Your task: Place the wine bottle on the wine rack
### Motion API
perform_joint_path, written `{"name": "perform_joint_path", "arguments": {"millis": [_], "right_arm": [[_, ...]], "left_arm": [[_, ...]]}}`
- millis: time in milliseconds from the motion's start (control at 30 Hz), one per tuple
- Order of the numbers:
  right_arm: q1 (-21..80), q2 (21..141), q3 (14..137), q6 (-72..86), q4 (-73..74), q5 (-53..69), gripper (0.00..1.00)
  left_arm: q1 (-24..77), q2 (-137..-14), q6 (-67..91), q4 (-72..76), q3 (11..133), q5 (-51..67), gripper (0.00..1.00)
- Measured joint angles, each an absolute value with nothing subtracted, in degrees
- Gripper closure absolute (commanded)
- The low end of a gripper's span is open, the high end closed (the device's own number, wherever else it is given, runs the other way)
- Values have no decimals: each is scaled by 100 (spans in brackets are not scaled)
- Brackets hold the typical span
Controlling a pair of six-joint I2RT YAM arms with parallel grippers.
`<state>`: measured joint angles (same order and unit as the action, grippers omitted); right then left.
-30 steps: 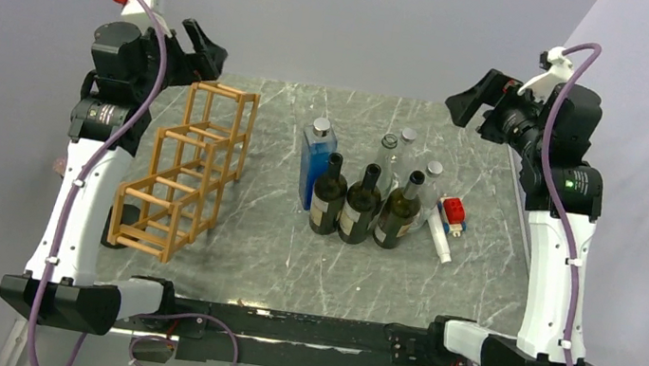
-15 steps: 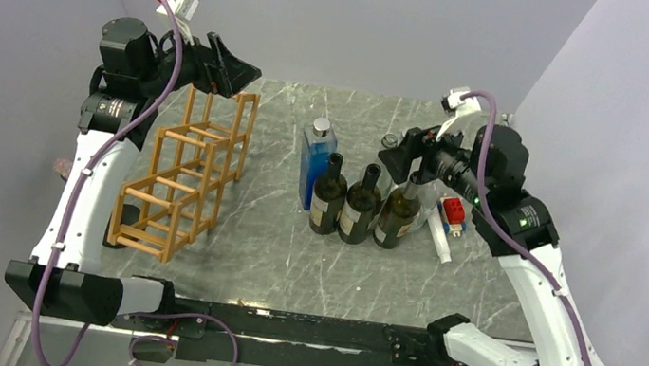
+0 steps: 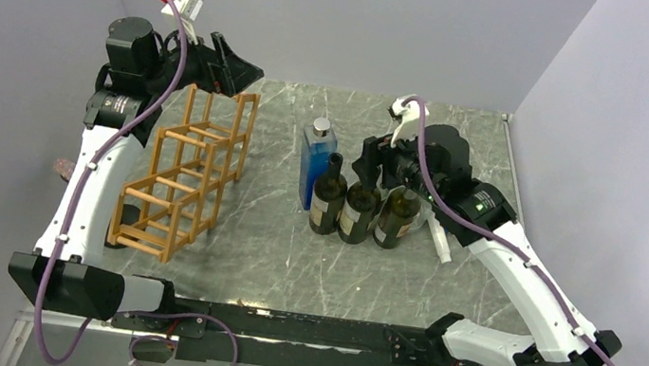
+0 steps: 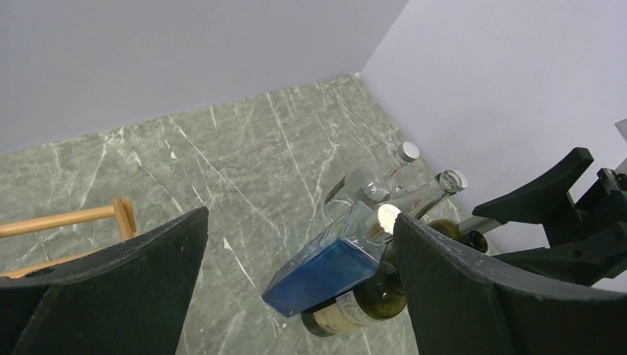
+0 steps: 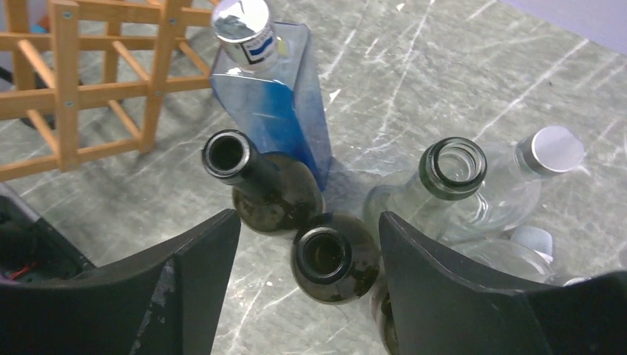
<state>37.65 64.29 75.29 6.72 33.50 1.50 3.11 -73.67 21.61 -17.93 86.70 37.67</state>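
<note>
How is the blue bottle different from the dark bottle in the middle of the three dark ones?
The blue bottle has flat sides, while the middle dark bottle is round. The blue bottle is see-through blue, and the dark one is a deep greenish brown. The blue bottle has a shiny silver cap on, but the dark bottle's mouth is open. Both stand upright on the table.

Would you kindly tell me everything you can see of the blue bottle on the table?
The blue bottle is flat-sided clear blue glass with a short neck and a shiny silver cap. It stands upright on the grey marbled table, at the left end of the bottle cluster, right behind the leftmost dark wine bottle; whether they touch is unclear. Nothing grips it.
</note>
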Motion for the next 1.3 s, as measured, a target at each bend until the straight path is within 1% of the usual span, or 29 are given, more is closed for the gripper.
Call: {"name": "perform_joint_path", "arguments": {"millis": [133,333,567,600,733,833,933,1167,1200,1300], "right_arm": [[3913,6552,7520,711,3387,-351,36],[4086,6584,7417,770,3413,-875,37],[4263,6602,7109,856,3422,-1057,40],[4281,6602,7070,864,3422,-1076,41],[4344,6606,6886,937,3413,-1223,50],[4379,6635,6794,965,3404,-1334,53],[4410,6654,6696,967,3315,-1444,62],[4473,6567,6560,1059,3188,-1603,97],[4473,6552,6556,1052,3208,-1601,100],[4486,6519,6595,1013,3343,-1584,100]], "left_arm": [[327,-7367,2084,-1848,8670,3710,1],[336,-7367,2064,-1846,8670,3649,1],[336,-7367,2069,-1824,8670,3653,1],[336,-7367,2069,-1824,8670,3653,1],[336,-7373,2073,-1822,8670,3658,1],[336,-7378,2084,-1806,8667,3660,1],[336,-7378,2086,-1769,8667,3664,1],[346,-7378,2078,-1739,8630,3798,1],[349,-7376,2078,-1721,8604,3863,1],[379,-7371,2073,-1699,8538,4066,1]]}}
